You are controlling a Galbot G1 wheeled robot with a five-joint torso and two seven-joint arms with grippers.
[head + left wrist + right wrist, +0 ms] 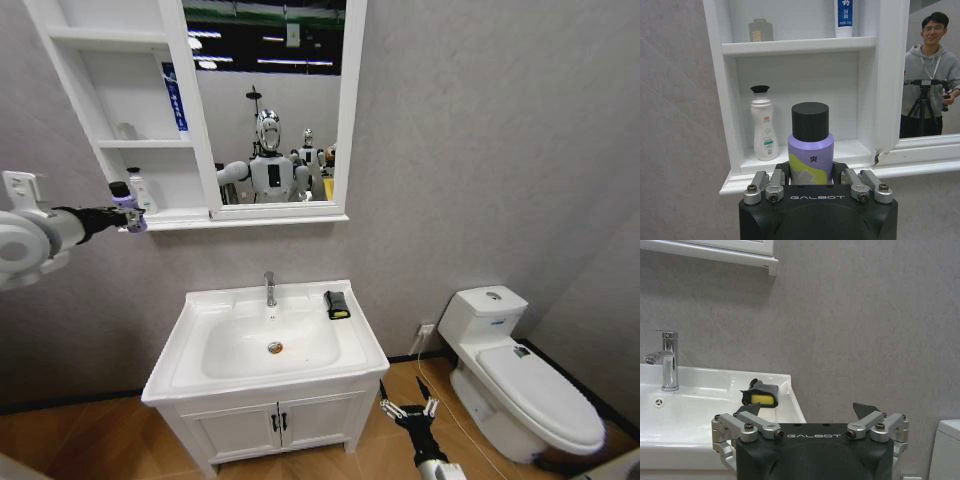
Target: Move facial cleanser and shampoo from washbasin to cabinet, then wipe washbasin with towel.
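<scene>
Left end effector (811, 186) raised at the cabinet (140, 120), clamped on a purple bottle (810, 145) with a black cap, just in front of the lowest shelf. A white bottle (764, 125) stands on that shelf. Right end effector (409, 408) low beside the washbasin (265, 345), fingers spread, holding nothing. Towel (337, 304) on the washbasin's back right corner.

white bottle (764, 127) crowding shelf's left, right free
</scene>
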